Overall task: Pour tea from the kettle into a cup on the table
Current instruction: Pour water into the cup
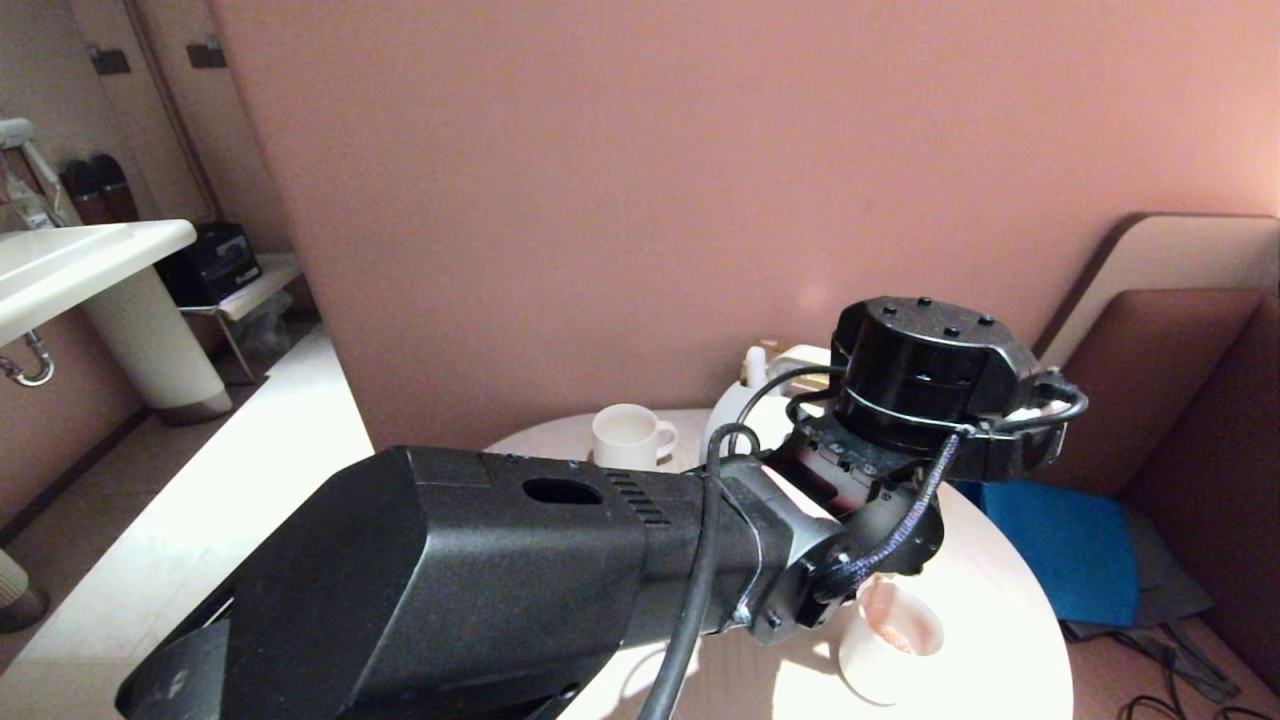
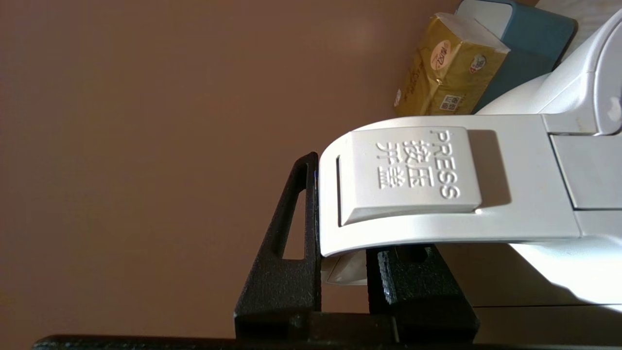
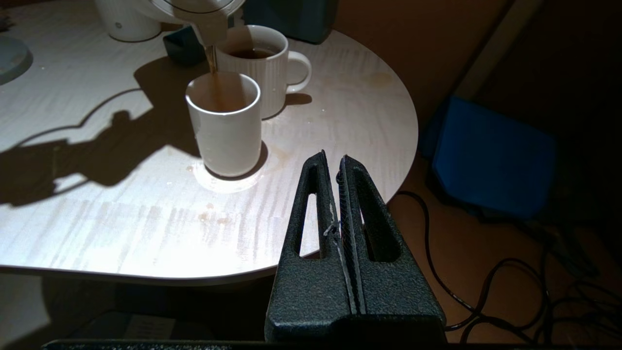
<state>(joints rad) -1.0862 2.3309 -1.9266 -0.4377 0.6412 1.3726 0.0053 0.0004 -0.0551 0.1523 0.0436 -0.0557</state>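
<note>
Midway now: my left jaws [image 2: 342, 272] clamp the kettle [image 2: 559, 160] handle, spout tipped, tea [image 3: 212, 61] streaming into the plain white cup [image 3: 224, 124] on the tabletop [image 3: 97, 209]. Cup only partly filled. Right jaws [image 3: 336, 167] clenched empty, off the tabletop's edge.

Kettle [image 1: 790, 365] mostly behind left arm [image 1: 480, 570]

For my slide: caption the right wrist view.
Kettle pours tea into cup on table.
</note>
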